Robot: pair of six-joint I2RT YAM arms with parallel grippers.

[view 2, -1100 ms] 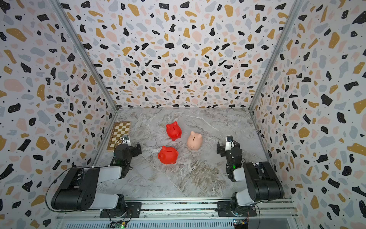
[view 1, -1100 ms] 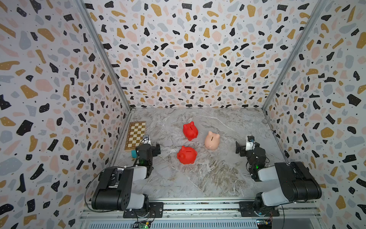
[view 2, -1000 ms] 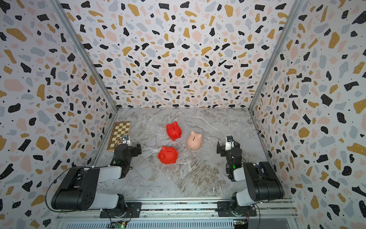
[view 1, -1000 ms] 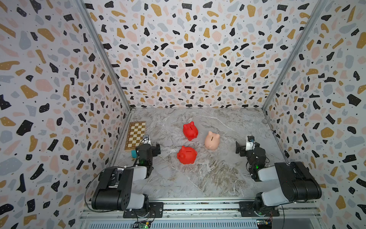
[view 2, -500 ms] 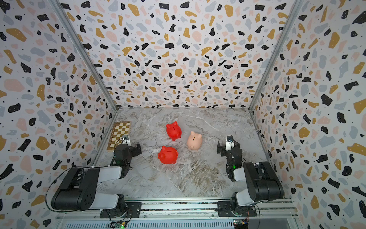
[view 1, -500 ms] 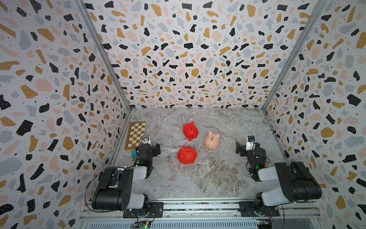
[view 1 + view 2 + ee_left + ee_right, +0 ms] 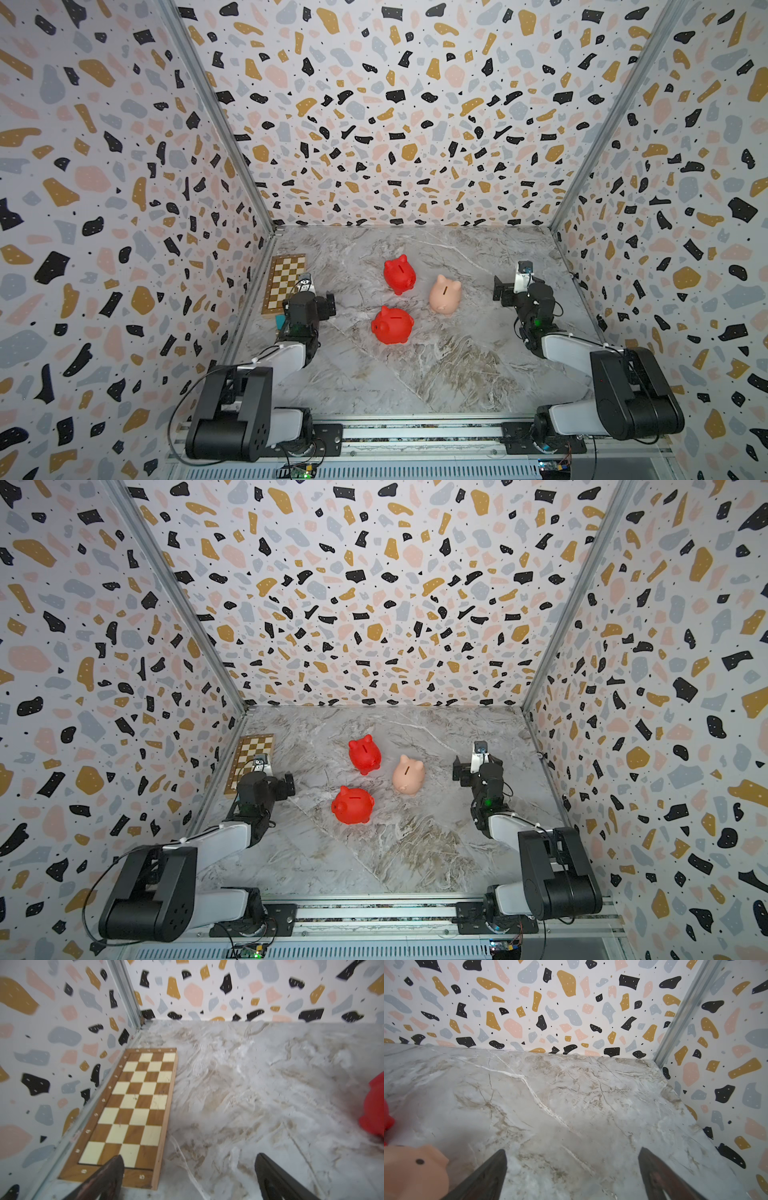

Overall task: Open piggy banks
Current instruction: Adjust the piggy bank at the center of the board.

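Note:
Three piggy banks stand upright on the marble floor, coin slots up and bellies hidden. In both top views one red pig [image 7: 400, 274] [image 7: 365, 753] is farthest back. A second red pig [image 7: 392, 325] [image 7: 353, 805] is nearer, and the peach-pink pig [image 7: 445, 294] [image 7: 409, 774] is to their right. My left gripper [image 7: 188, 1159] is open and empty over the floor by the left wall; a red pig's edge [image 7: 374, 1109] shows beside it. My right gripper [image 7: 572, 1155] is open and empty near the right wall, with the peach pig [image 7: 413, 1169] and a sliver of red pig [image 7: 387, 1122] off to one side.
A wooden chessboard [image 7: 284, 282] [image 7: 133, 1109] lies flat along the left wall, just ahead of the left arm [image 7: 305, 316]. The right arm [image 7: 530, 307] is rising close to the right wall. Terrazzo-patterned walls enclose three sides, and a metal rail [image 7: 415, 432] runs along the front.

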